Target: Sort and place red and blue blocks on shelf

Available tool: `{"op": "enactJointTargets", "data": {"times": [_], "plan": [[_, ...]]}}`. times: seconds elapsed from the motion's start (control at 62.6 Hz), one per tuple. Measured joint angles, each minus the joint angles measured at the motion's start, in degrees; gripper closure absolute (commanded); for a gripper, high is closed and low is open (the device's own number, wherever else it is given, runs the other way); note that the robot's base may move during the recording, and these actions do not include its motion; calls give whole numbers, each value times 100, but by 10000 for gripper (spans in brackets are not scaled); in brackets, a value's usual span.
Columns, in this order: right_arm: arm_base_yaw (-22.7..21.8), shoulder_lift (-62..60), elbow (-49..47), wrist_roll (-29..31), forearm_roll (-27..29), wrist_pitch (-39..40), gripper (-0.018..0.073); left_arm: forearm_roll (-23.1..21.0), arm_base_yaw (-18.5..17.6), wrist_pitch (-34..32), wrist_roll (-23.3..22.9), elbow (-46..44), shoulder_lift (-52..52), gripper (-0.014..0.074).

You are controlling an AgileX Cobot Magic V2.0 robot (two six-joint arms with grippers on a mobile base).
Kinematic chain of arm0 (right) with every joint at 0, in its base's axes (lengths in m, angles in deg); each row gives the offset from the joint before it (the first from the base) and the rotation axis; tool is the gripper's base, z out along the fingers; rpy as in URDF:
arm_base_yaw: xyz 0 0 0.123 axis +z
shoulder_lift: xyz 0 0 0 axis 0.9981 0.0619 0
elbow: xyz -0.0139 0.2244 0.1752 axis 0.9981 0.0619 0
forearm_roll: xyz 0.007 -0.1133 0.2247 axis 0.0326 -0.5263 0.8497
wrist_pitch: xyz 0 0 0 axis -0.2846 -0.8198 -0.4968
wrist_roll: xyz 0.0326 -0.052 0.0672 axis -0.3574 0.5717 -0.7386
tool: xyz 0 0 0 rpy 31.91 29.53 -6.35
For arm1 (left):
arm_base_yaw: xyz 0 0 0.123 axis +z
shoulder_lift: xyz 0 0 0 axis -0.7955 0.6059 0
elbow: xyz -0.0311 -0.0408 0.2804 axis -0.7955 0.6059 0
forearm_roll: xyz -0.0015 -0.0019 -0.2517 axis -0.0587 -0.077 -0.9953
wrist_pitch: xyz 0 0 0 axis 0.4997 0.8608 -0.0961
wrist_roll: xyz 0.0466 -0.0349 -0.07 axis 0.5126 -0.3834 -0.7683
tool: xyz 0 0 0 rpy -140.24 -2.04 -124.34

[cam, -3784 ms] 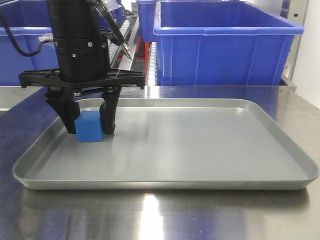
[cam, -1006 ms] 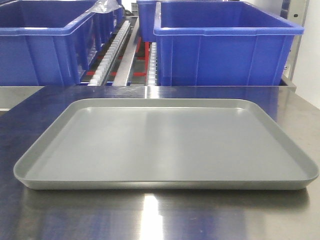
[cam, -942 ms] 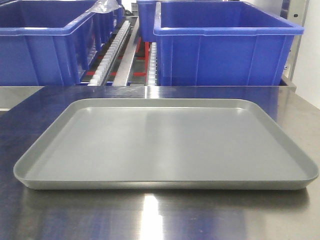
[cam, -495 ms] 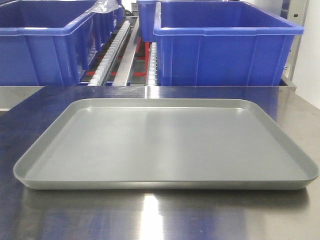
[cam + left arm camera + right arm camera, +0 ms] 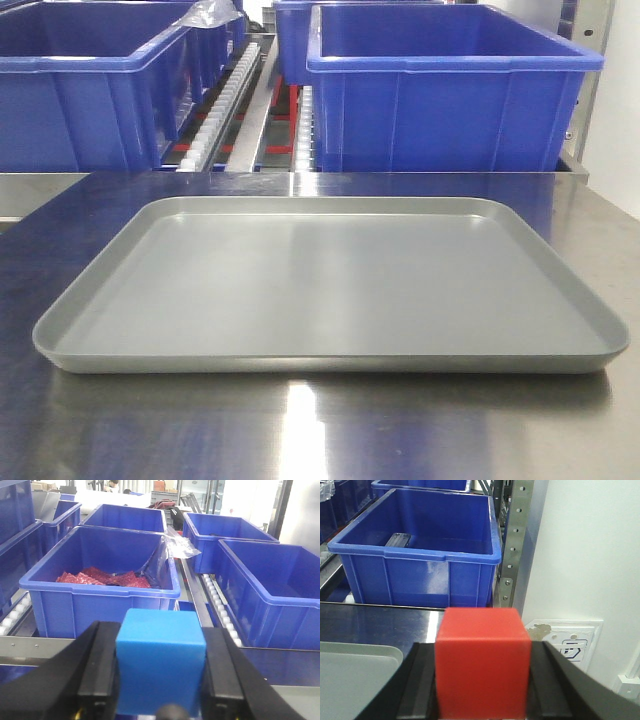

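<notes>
Free room above tray (image 5: pixel 330 290), shelf (image 5: pixel 258 105) behind.

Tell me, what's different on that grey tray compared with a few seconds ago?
The left tool lifted the blue block up off the tray and out of the front view; it still grips it, now facing the blue bins. The tray and bins stayed put.

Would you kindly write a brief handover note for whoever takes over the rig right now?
Left gripper: shut on the blue block, facing a bin with red contents.
Right gripper: shut on the red block, facing a second bin.
Tray: holds no blocks.
Done: both blocks picked up.
Left: set each on the shelf, sorted by colour.
</notes>
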Motion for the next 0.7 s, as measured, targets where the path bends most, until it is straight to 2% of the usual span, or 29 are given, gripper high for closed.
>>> {"op": "enactJointTargets", "data": {"times": [0.703], "plan": [[0, 0, 0, 0, 0, 0, 511, 0, 0, 0, 0, 0, 0, 472]]}}
